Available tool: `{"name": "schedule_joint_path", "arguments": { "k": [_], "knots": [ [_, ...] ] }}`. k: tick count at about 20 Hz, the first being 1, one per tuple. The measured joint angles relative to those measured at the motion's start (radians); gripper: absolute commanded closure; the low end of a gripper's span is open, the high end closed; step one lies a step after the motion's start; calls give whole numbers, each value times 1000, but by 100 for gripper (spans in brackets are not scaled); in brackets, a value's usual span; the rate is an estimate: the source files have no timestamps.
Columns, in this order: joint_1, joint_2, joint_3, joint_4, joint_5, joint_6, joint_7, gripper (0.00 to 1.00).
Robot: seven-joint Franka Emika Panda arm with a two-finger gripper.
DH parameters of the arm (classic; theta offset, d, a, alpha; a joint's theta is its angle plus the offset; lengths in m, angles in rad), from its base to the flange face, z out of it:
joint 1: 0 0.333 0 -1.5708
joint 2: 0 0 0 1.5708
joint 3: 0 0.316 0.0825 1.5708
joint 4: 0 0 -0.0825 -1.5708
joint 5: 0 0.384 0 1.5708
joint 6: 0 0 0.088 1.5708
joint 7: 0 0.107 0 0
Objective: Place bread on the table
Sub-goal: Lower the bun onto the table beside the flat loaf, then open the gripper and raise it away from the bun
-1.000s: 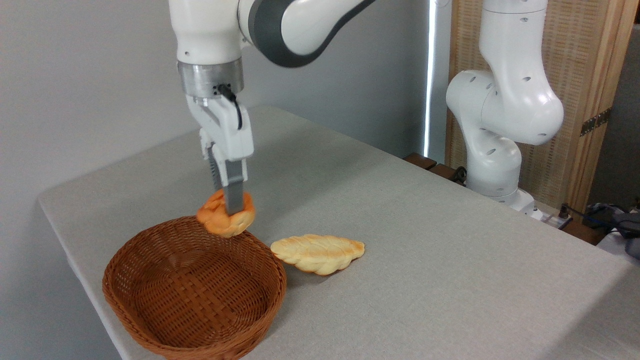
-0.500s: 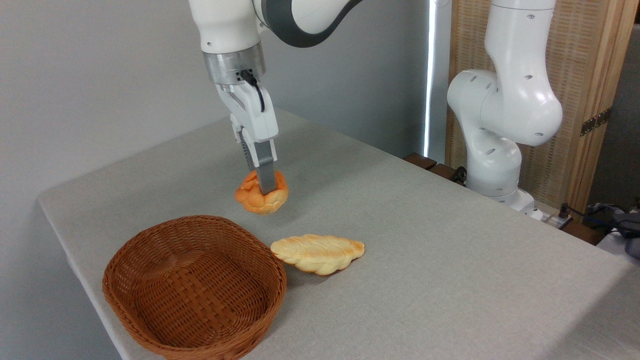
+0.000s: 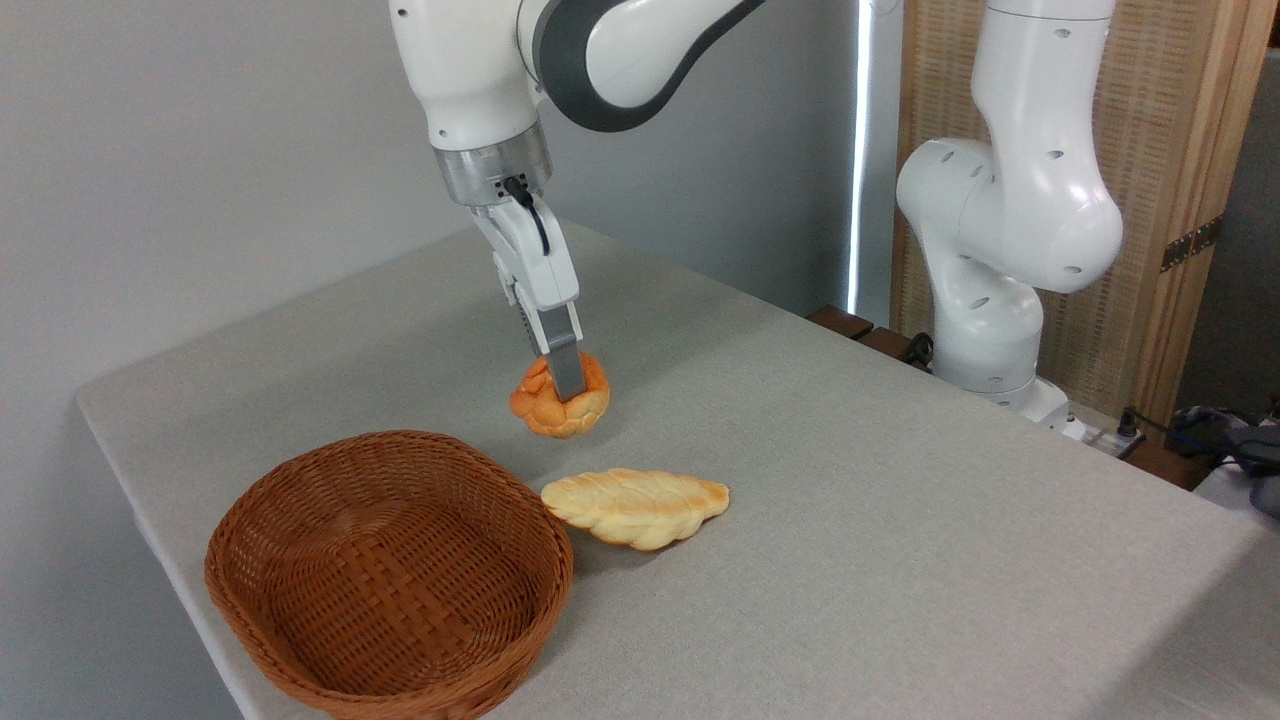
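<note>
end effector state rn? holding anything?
End effector: closed on the small round golden-orange knotted bun, above or at the grey-beige cloth table; contact unclear.

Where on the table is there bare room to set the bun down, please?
The table is bare right of the braided loaf and behind the bun, which the gripper holds. It is crowded front-left: the basket and loaf nearly touch.

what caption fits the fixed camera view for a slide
Gripper holds round orange bun over grey table, beyond empty wicker basket.
</note>
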Motion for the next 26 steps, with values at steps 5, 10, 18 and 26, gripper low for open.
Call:
{"name": "schedule_joint_path", "arguments": {
  "k": [5, 10, 18, 26],
  "knots": [
    [-7, 27, 0, -4, 0, 0, 0, 0],
    [-16, 53, 0, -4, 0, 1, 0, 0],
    [-16, 57, 0, -2, 0, 2, 0, 0],
    [-8, 55, 13, 75, 0, 7, -2, 0]
  ]
}}
